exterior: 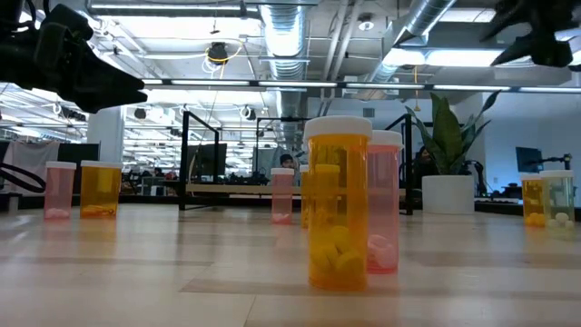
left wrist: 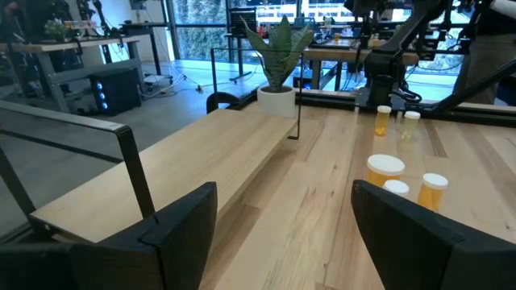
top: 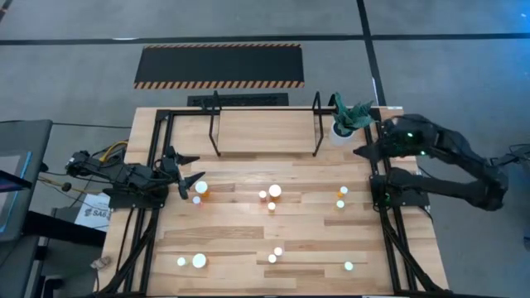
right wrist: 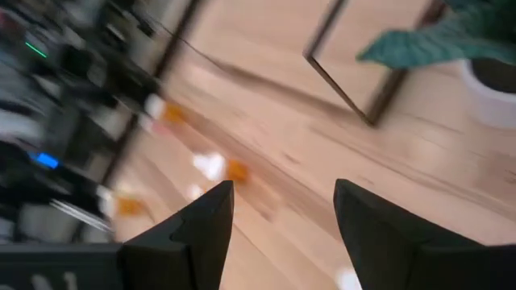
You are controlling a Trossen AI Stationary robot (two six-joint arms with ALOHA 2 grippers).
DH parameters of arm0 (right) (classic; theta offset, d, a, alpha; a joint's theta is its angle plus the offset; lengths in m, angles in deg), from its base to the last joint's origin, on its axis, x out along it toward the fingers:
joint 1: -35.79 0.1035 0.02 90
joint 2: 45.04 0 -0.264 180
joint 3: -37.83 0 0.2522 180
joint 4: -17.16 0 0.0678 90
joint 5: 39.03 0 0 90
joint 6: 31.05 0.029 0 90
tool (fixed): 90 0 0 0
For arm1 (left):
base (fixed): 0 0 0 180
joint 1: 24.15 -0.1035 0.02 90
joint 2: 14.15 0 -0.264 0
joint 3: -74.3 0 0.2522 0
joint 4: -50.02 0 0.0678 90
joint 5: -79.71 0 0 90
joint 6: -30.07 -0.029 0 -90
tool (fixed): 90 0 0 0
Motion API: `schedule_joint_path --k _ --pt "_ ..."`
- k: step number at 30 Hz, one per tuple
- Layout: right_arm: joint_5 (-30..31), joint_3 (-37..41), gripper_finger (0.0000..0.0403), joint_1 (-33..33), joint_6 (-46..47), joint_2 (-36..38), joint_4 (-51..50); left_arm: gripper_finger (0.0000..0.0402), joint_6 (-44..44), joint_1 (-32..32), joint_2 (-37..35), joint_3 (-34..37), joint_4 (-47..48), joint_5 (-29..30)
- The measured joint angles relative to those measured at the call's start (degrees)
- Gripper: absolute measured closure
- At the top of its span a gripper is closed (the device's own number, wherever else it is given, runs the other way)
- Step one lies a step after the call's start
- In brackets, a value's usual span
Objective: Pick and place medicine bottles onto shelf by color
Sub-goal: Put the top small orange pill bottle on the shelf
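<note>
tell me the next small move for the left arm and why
Probably ease the left gripper over the bottle just beside its fingertips and close on it. The jaws are open and empty, that bottle is the closest one, and the shelf holds nothing yet. The right gripper is moving by the plant.

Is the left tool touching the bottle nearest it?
Apart. The high view shows the left tool open just left of the bottle, with table showing between; in the left wrist view nothing sits between its fingers.
</note>
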State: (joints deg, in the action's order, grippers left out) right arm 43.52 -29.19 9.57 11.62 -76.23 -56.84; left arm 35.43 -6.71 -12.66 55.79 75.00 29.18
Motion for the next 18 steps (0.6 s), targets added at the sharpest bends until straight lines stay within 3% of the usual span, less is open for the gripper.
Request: schedule_joint_path --k 8,18 --pt "0.06 -4.24 0.0163 0.0 -10.95 -11.6 -13.39 0.0129 0.0 0.01 -0.02 -0.01 0.01 -0.01" --pt "3.28 -4.24 0.0163 0.15 -12.98 -18.23 -14.66 0.0129 -0.01 0.0 -0.02 -0.01 0.0 -0.02"
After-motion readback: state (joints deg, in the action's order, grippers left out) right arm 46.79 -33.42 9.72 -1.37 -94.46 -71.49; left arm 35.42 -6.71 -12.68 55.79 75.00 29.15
